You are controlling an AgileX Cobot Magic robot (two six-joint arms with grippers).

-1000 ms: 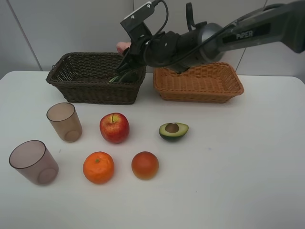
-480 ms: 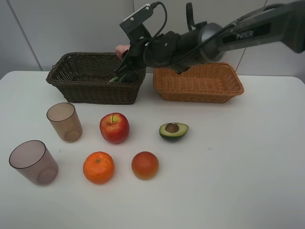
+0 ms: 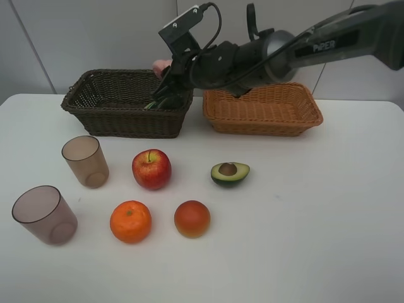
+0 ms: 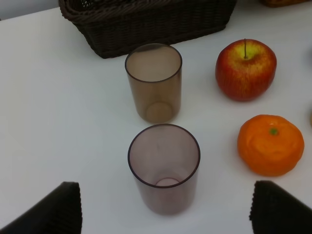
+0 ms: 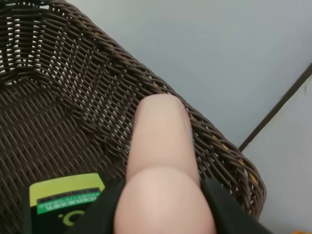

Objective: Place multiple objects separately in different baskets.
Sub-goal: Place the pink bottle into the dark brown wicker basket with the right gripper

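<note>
My right gripper (image 3: pixel 169 79) reaches across to the back right corner of the dark brown basket (image 3: pixel 126 123) and is shut on the pink spray bottle (image 3: pixel 161 65), held above the rim. In the right wrist view the pink bottle (image 5: pixel 161 161) sits between the fingers (image 5: pixel 105 207). The dark pump bottle (image 5: pixel 66 200) with a green label lies inside the basket. Two brownish cups (image 3: pixel 85 161) (image 3: pixel 44 214), the apple (image 3: pixel 151 169), orange (image 3: pixel 130 221), round fruit (image 3: pixel 192 218) and avocado half (image 3: pixel 230 172) stand on the table. My left gripper (image 4: pixel 168 209) is open above the near cup (image 4: pixel 164 168).
The light orange-tan basket (image 3: pixel 265 117) stands to the right of the dark one and looks empty. The right arm spans above its back rim. The table is white, with a wall close behind both baskets.
My right gripper with the pink bottle is still at the dark basket's corner. Nothing has clearly moved.
</note>
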